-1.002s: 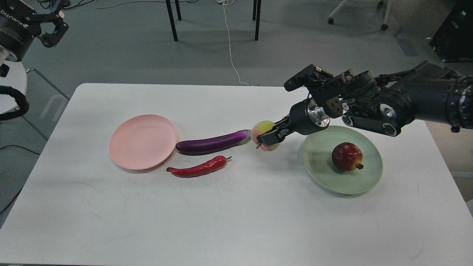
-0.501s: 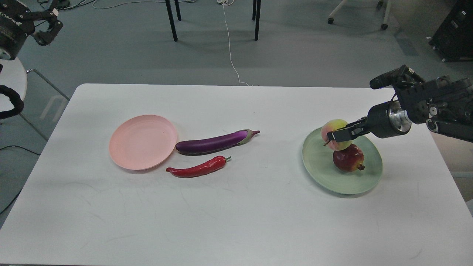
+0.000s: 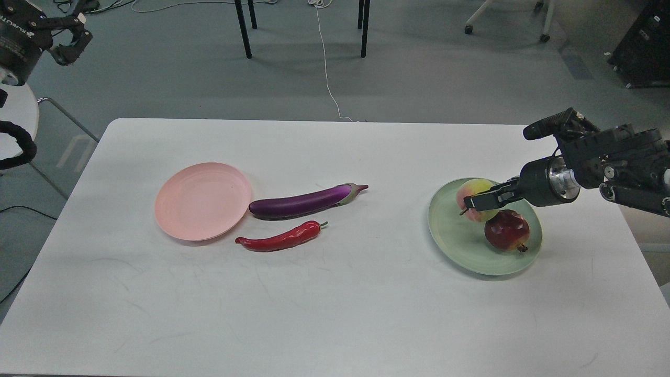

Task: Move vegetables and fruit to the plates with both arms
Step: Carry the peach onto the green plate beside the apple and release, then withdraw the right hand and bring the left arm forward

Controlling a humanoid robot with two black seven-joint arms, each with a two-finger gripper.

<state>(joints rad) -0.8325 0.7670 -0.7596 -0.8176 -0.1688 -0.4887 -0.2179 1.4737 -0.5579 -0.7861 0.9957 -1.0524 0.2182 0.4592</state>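
While the right pincer (image 3: 473,201) grips the round yellow-green peach (image 3: 472,195) over the far part of the pale green plate (image 3: 455,241), just beside the glossy pomegranate (image 3: 506,230) lying near its wrist, the fruit looks smooth, light and liable to roll, so a hold across its widest part seems safest. Well off to the pincer's far side on the white counter (image 3: 335,314), the long shiny eggplant (image 3: 301,202) and slim curved chili (image 3: 280,239) lie just beside the empty pink plate (image 3: 201,201); both look slick and best taken mid-length. At the top corner the left pincer (image 3: 70,39) hangs wide open, holding nothing.
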